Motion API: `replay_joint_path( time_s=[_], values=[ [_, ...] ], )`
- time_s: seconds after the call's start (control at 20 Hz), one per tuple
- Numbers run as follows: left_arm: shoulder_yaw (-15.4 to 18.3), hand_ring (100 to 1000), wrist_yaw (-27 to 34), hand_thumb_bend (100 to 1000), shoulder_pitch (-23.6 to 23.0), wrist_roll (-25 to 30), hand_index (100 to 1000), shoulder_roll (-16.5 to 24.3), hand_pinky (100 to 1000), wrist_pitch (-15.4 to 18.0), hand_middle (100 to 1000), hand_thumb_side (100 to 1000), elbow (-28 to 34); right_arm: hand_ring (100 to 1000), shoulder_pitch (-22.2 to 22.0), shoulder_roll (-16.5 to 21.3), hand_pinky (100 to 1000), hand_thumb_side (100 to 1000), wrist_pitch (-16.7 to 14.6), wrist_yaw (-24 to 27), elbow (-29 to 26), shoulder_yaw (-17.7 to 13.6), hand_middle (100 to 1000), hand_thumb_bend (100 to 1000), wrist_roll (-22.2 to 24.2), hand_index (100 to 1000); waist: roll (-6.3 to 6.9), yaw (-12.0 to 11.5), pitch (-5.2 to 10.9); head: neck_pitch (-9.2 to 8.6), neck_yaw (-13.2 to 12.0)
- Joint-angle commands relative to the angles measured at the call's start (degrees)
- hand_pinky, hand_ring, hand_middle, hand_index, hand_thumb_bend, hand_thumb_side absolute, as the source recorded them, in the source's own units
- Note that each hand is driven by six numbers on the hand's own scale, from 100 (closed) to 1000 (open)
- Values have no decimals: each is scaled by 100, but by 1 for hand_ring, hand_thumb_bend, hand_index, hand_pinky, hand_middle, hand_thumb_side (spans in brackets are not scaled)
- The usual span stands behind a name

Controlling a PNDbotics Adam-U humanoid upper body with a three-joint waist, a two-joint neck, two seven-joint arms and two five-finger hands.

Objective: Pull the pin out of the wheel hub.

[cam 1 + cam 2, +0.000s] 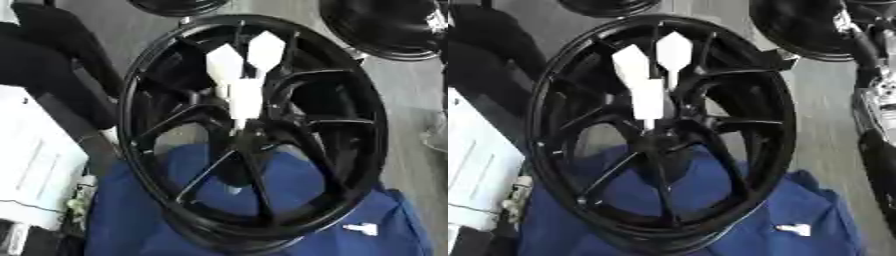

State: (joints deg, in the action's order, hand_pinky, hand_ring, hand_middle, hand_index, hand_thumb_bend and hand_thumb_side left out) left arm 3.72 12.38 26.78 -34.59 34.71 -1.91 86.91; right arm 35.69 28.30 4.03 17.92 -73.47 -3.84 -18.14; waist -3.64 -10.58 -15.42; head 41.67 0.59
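Even, soft daylight-like lighting; both views are blurred and blocky. The white pins glare, overexposed, while the black wheel hub [254, 135] swallows detail in dark spokes.

We see the black wheel hub [254, 135] filling the middle of the work area, lying on a blue cloth [350, 220]; its spokes leave wide wedge gaps around the centre, and three white pins [245, 95] with wide heads stand up around the centre, open above. To our left a white box [35, 160] and dark gear crowd the rim; on our right the grey floor [411, 100] beside the rim is bare; two more black wheels [385, 25] block the far edge.
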Motion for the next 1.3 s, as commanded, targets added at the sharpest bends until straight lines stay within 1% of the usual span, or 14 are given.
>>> replay_joint_path(
  time_s=[0.05,0.7,0.95,1.1,1.3],
  values=[
    [75,766,-2,487,51,13,739,134,724,-2,713,701,83,770,102,119,844,470,8,11,-44,-52,701,555,6,853,40,-4,116,-7,-45],
    [57,766,-18,488,41,19,739,143,724,-14,713,699,91,758,155,175,841,461,26,-40,-116,-45,689,561,2,852,26,-27,136,-51,-30],
    [40,766,-140,493,75,53,737,232,726,-55,714,688,150,755,141,185,840,459,53,-52,-136,-38,686,562,-22,850,36,-42,131,-39,14],
    [0,767,-381,497,140,210,739,372,730,-156,711,664,266,754,135,197,840,459,68,-58,-131,-27,684,560,-28,849,49,-46,130,-25,71],
    [-84,769,-775,495,339,720,751,736,736,-269,711,652,419,752,131,222,840,458,87,-72,-138,-9,683,558,-29,848,66,-43,141,-18,150]
  ],
)
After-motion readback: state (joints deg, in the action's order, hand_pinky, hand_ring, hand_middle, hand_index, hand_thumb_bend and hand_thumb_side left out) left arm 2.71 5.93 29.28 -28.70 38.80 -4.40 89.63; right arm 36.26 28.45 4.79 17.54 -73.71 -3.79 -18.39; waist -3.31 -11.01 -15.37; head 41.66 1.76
